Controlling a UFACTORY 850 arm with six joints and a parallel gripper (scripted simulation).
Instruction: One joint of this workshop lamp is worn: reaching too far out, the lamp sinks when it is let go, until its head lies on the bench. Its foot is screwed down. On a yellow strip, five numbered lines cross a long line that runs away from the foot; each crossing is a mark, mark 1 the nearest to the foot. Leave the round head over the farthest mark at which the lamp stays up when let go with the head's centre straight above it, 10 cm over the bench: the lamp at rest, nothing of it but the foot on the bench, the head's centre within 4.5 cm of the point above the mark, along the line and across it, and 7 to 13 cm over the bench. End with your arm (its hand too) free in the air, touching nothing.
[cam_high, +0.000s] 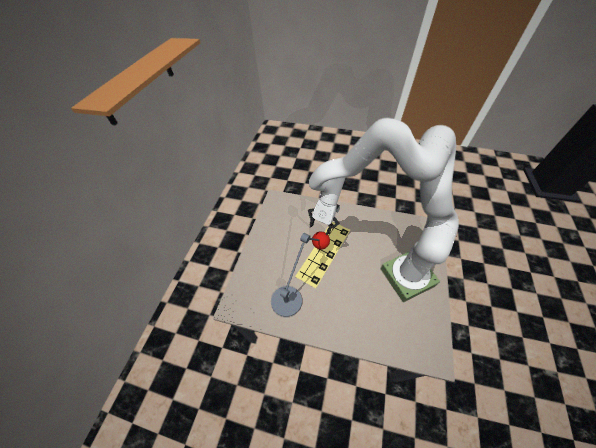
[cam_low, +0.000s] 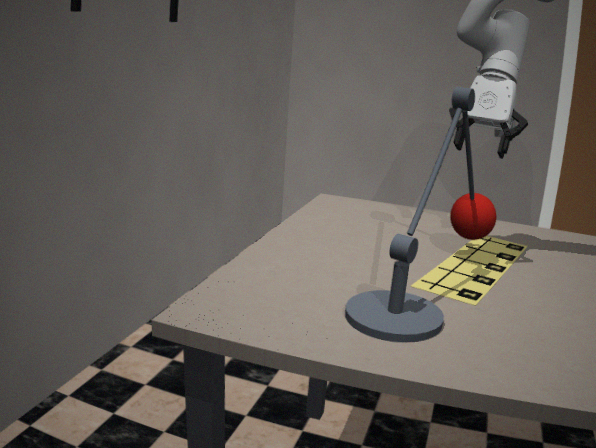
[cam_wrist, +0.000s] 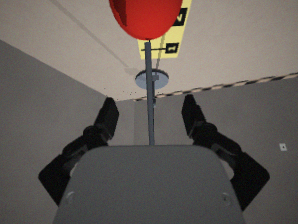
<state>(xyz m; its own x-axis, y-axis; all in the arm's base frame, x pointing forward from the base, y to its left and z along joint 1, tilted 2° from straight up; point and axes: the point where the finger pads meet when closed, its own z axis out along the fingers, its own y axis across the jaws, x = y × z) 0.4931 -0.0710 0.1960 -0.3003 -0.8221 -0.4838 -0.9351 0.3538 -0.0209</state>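
The tabletop (cam_high: 350, 315) (cam_low: 310, 280) bore the lamp and its strip. The white arm (cam_high: 435, 195) (cam_low: 500, 35) reached over its far side. The yellow strip (cam_high: 311, 272) (cam_low: 450, 272) (cam_wrist: 160, 54) lay flat, running away from the foot. The lamp's round foot (cam_high: 280, 307) (cam_low: 370, 320) (cam_wrist: 141, 80) stood near the strip's mark 1 end. The jaws (cam_high: 320, 224) (cam_low: 480, 148) were spread wide, gripping nothing, beyond the red head. That head (cam_high: 320, 240) (cam_low: 473, 216) (cam_wrist: 146, 15) hung above the strip's farther part, clear of the tabletop, though exactly which mark lay beneath was hard to judge.
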